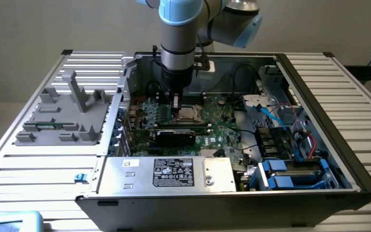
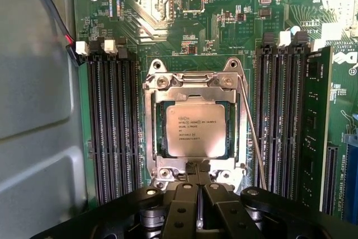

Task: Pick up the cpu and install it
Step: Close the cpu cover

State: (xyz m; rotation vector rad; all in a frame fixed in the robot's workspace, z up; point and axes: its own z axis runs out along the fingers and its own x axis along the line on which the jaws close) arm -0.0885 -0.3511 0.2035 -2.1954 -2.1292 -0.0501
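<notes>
The cpu (image 2: pixel 196 130) is a silver square chip with printed text. It lies flat inside the metal socket frame (image 2: pixel 154 132) on the green motherboard (image 2: pixel 184 32). My gripper (image 2: pixel 197 178) is shut, its two black fingers pressed together with nothing between them. Their tips sit at the edge of the socket frame, just beside the chip. In the exterior view the gripper (image 1: pixel 176 103) reaches straight down into the open computer case, right next to the cpu (image 1: pixel 187 114).
Black memory slots (image 2: pixel 112 121) flank the socket on both sides, and a thin metal lever (image 2: pixel 251 138) runs along one side. A black card (image 1: pixel 176 136), a silver box with a white label (image 1: pixel 169 174), cables and blue drive bays (image 1: pixel 289 174) crowd the case. A grey plastic fixture (image 1: pixel 63 116) stands outside it.
</notes>
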